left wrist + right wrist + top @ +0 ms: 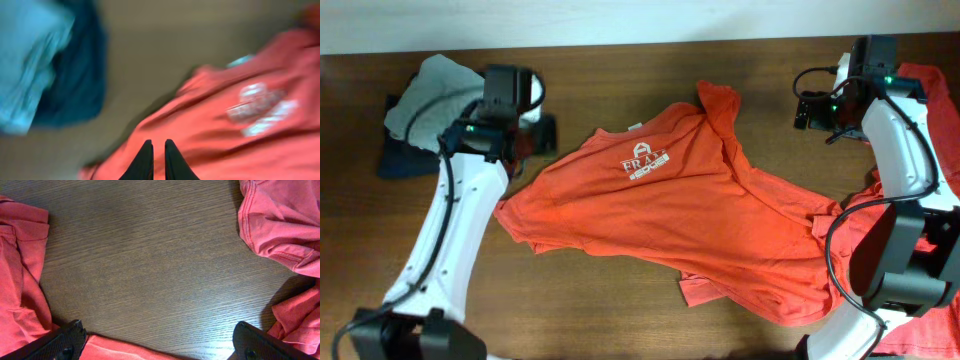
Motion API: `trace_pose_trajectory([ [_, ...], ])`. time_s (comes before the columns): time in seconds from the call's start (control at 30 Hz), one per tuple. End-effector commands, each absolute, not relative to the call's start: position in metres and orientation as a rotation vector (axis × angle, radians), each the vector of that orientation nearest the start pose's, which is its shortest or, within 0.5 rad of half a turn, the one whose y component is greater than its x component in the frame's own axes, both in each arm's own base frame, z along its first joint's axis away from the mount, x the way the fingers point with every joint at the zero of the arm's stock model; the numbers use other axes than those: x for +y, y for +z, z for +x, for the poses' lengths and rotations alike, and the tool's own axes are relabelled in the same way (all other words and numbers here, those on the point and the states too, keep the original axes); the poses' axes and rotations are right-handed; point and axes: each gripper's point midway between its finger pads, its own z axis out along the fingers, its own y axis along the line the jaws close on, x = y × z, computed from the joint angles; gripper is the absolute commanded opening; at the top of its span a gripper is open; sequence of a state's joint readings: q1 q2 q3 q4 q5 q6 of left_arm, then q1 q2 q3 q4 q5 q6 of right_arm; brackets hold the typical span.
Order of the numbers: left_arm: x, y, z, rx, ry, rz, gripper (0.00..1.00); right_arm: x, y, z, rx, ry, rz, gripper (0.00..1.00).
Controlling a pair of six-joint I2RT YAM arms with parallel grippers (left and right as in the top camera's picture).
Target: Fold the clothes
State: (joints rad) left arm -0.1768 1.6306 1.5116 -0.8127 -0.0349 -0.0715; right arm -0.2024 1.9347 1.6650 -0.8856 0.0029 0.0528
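left hand (158,162) hovers over the left sleeve end of an orange-red short-sleeved cotton t-shirt with a white chest logo (690,200). its two black fingers (144,161) stand almost together, with only a thin slit between them. no cloth shows in that slit, though the wrist view is too blurred to be certain. right hand (160,342) is spread wide and holds nothing, hanging above bare dark brown wooden tabletop (620,310) near the far right corner.

the logo shirt lies across the middle of the tabletop, front up and set on a slant. its body is roughly flat, but the far sleeve is bunched up and the hem end towards the right arm is rumpled and partly doubled over. i see no clean fold in it, so i judge the folding of this shirt hardly begun. smoothing, both sleeves and the body folds are all left.

more red cloth (930,85) lies heaped at the right edge, around and under the right arm, unfolded. a light grey cloth (430,85) rests on a dark navy cloth (400,160) at the far left, apart from the shirt.
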Motion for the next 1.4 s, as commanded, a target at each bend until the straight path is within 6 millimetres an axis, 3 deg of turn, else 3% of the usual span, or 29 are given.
trace_pose_trajectory([
  [0.0, -0.107, 0.196, 0.432, 2.512, -0.229, 0.350, 0.10, -0.096, 0.133, 0.457, 2.689, -0.049, 0.361, 0.99],
  [0.13, -0.114, 0.156, 0.443, 2.578, -0.245, 0.440, 0.09, -0.096, 0.133, 0.457, 2.689, -0.049, 0.360, 0.99],
  [0.3, -0.120, 0.090, 0.446, 2.689, -0.267, 0.572, 0.06, -0.096, 0.133, 0.457, 2.689, -0.049, 0.361, 0.98],
  [0.43, -0.128, 0.050, 0.453, 2.725, -0.311, 0.594, 0.03, -0.096, 0.133, 0.457, 2.689, -0.049, 0.361, 0.99],
  [0.83, -0.141, 0.029, 0.486, 2.612, -0.299, 0.624, 0.03, -0.096, 0.133, 0.457, 2.689, -0.049, 0.361, 0.99],
  [1.07, -0.149, 0.011, 0.480, 2.646, -0.309, 0.652, 0.04, -0.096, 0.133, 0.457, 2.689, -0.049, 0.361, 0.99],
  [1.37, -0.160, 0.011, 0.473, 2.655, -0.315, 0.686, 0.04, -0.096, 0.133, 0.457, 2.689, -0.049, 0.360, 0.99],
])
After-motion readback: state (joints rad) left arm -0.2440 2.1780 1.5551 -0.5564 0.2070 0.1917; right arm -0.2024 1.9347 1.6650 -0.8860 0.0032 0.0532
